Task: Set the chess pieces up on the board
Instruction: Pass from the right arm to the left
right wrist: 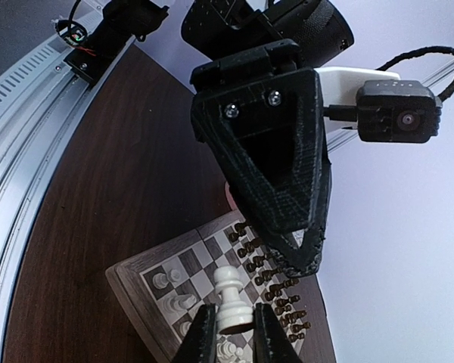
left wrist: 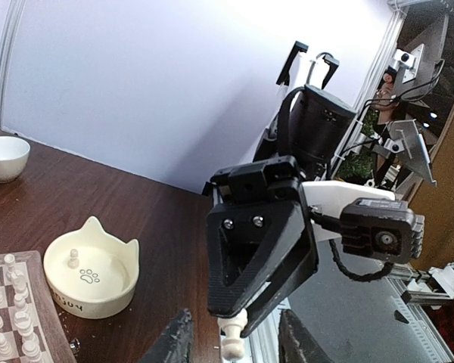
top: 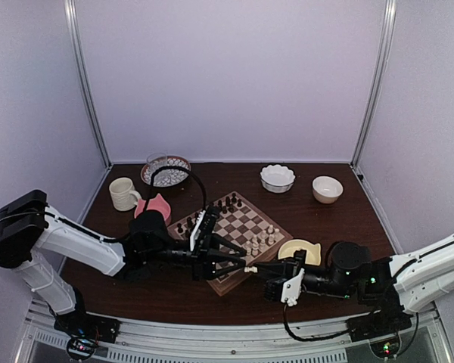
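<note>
Dark wooden table (top: 325,223) inside a pale-walled enclosure (top: 234,76). The board (top: 244,224) lies skewed at centre, with cream chess pieces (top: 261,240) grouped on its right side and dark pieces (top: 227,204) along the far-left edge. A cat-eared bowl (top: 301,249) sits just beside it. Both arms reach inward well above the table, meeting at the board's near right edge. The right gripper (right wrist: 231,336) is clamped on a white pawn (right wrist: 231,295). The left gripper (left wrist: 238,342) faces it, jaws parted either side of the pawn, with no contact seen.
</note>
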### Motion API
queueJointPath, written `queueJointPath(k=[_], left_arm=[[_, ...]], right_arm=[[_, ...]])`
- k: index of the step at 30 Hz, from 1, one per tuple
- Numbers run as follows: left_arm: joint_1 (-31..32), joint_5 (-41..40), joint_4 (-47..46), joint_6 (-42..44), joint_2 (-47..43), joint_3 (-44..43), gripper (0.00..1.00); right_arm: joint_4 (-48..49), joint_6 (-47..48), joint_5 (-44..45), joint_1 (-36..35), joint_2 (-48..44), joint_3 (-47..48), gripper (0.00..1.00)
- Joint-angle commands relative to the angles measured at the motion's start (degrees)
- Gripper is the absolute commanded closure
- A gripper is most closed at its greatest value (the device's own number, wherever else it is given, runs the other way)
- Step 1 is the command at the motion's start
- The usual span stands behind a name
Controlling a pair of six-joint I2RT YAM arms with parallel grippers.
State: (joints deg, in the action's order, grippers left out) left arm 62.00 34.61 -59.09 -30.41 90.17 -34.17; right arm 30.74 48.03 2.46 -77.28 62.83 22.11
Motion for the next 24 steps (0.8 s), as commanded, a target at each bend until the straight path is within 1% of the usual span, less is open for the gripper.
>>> queueJointPath(k=[1,5,10,16,24], left_arm=[[0.7,-0.7,-4.0,-0.4,1.1,-0.1,0.61],[1.0,-0.8,-3.5,-0.2,1.5,-0.4,0.61],[1.2,-0.8,-2.9,0.3,1.5,-0.6,0.62],[1.4,-0.9,-2.4,0.5,1.5,-0.8,0.68],[1.5,-1.0,-1.9,0.8,1.5,-0.9,0.69]], right_arm=[[5.1,-0.9,1.3,-0.3,0.2,-1.4,0.99],[8.2,-1.1,1.9,-0.3,0.6,-2.0,0.99],[9.4,-0.8,1.8,-0.2,2.2,-1.6,0.99],[12.0,-1.0,1.8,-0.3,2.8,-2.1,1.00],[13.8,-1.1,2.2,-0.3,3.2,-2.5,1.00]])
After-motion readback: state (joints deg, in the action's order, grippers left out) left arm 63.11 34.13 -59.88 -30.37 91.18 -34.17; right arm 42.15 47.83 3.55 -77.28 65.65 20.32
